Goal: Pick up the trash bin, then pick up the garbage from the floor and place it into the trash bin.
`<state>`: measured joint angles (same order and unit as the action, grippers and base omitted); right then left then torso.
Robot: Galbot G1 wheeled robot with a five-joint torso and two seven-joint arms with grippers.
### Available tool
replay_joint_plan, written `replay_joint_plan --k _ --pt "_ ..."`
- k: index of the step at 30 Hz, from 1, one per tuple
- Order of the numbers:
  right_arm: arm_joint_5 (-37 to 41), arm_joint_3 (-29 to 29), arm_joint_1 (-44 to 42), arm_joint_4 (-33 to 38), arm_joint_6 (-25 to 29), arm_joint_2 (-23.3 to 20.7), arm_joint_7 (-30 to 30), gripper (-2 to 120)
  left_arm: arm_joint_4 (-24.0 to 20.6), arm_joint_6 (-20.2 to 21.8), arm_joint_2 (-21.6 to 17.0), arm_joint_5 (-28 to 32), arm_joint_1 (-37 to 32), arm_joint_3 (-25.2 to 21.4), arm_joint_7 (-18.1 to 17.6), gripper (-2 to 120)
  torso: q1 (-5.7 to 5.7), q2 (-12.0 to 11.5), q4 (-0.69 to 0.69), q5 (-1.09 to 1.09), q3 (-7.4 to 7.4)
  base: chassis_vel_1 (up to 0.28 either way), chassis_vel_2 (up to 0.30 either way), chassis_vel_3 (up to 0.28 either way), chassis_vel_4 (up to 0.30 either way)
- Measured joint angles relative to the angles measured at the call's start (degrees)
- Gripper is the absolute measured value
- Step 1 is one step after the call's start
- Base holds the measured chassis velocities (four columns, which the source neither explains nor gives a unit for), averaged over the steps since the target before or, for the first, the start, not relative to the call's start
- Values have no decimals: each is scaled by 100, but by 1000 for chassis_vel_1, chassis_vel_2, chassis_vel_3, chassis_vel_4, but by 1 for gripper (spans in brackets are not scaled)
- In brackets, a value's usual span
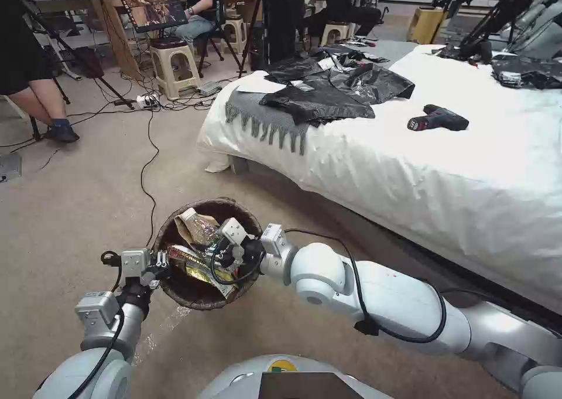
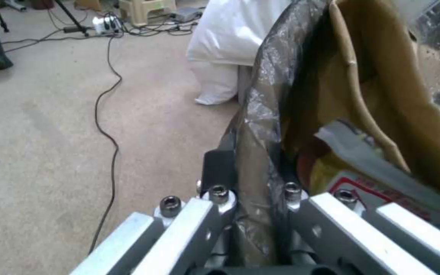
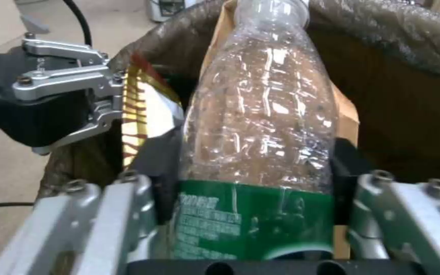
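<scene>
Left gripper (image 1: 159,266) is clamped on the near-left rim of the trash bin (image 1: 175,287), carrying it clear of the floor (image 1: 76,211). In the left wrist view its fingers (image 2: 219,168) pinch the bag-lined wall (image 2: 261,126), one finger outside, one inside. The bin hangs over the carpet, just off the bed's near-left corner.

Bin contents: tan paper bag (image 1: 186,229) against the far wall, red-and-yellow snack wrapper (image 1: 196,264) lying across the near-left part, touching the left gripper side of the rim. The same wrapper shows in the left wrist view (image 2: 363,183) below the paper bag (image 2: 383,88).

Right gripper (image 1: 225,252) sits inside the bin mouth, reaching in from the right. Its fingers (image 3: 350,168) are opening around a clear plastic bottle (image 3: 261,114) with a green label, at the label end, neck pointing toward the bin's far wall. The bottle is over the paper bag and is being released.

A black cable (image 1: 146,170) runs across the floor left of the bin. The bed (image 1: 468,176) lies to the right, with black plastic bags at its far-left end and a drill (image 1: 438,118) farther right.
</scene>
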<state>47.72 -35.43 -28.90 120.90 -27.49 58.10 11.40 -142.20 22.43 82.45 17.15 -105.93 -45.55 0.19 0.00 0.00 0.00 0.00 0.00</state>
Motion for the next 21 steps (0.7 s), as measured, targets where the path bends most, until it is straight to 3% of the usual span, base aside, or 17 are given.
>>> replay_joint_plan --k 11,21 --pt "42 -26 48 113 2 14 152 97 11 -12 -7 5 8 9 17 0 0 0 0 0 0 0 0 0 0" --pt "104 -15 61 303 6 -89 212 100 21 -17 -11 13 16 4 19 0 0 0 0 0 0 0 0 0 0"
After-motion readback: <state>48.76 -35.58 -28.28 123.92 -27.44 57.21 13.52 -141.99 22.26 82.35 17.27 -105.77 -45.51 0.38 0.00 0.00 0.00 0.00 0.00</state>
